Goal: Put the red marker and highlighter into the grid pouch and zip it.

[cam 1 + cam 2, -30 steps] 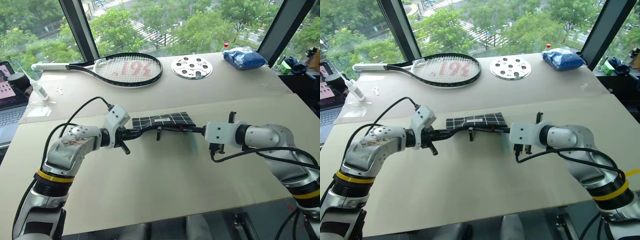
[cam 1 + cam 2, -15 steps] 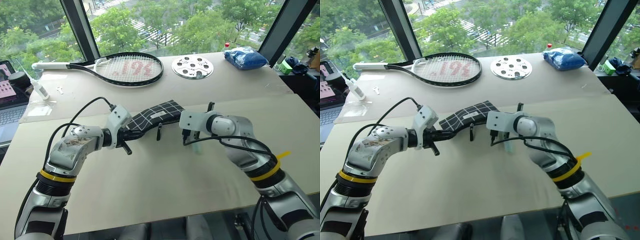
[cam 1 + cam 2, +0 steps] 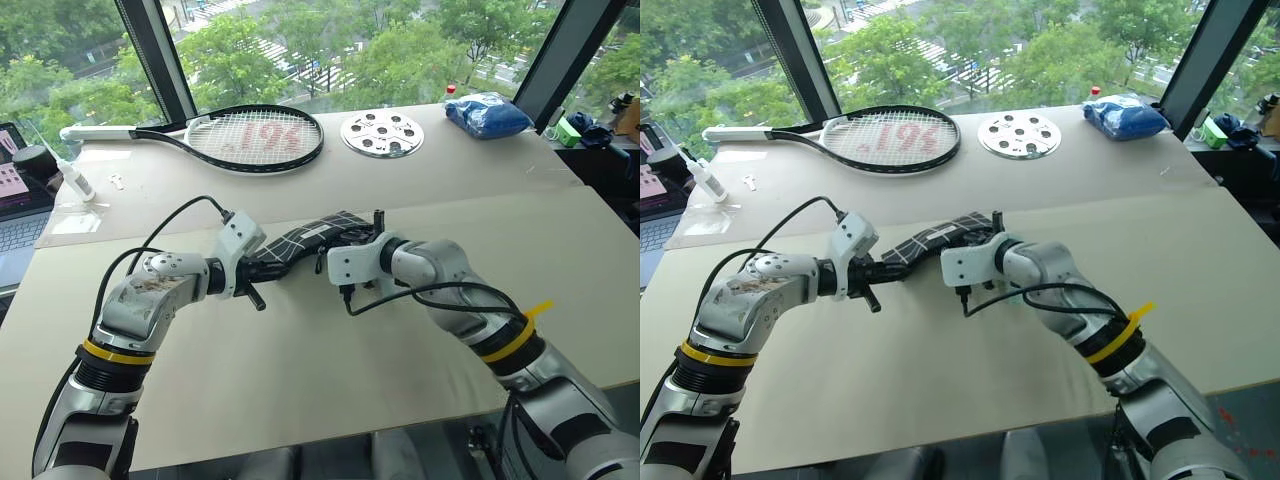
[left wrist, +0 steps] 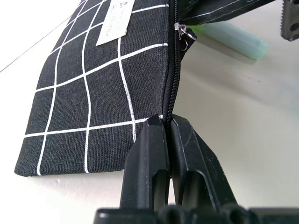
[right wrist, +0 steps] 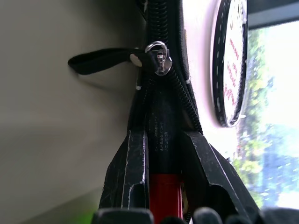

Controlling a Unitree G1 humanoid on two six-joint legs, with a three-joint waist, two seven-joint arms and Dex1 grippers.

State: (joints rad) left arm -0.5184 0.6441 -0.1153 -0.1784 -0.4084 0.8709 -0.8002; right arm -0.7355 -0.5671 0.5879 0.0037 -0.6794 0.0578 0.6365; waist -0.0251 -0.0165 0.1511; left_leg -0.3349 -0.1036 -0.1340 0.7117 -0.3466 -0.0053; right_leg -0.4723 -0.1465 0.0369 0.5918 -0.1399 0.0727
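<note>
On the table (image 3: 330, 390), a racket (image 3: 225, 137) lies well beyond the pouch (image 3: 300, 240), toward the window, with a perforated metal disc (image 3: 383, 133) beside its head and a blue bag (image 3: 488, 113) farther out toward the right corner. A white tube (image 3: 78, 176) and a laptop (image 3: 22, 215) sit off to the left of the pouch. The pouch and the highlighter lie between the two arms, and the right arm's own wrist block hides the pouch's right end in the head views. The left gripper (image 4: 167, 125) is fully closed, its two fingers pinching the zipper edge at the pouch's left end. The right gripper (image 5: 161, 135) is partly closed on the marker (image 5: 164, 198), whose red end shows between the fingers (image 5: 135, 163) while its black barrel runs forward into the opened mouth of the pouch, just short of the zipper slider and its black pull cord (image 5: 100, 60). The pouch is held up off the table between the grippers, its long axis running left to right and bowing upward in the middle, label side toward the left wrist camera. The marker lies along that same axis, red end toward the right gripper. The highlighter (image 4: 231, 39) lies flat on the table just beside the pouch's open edge, under its right half; which way its cap points I cannot tell.
</note>
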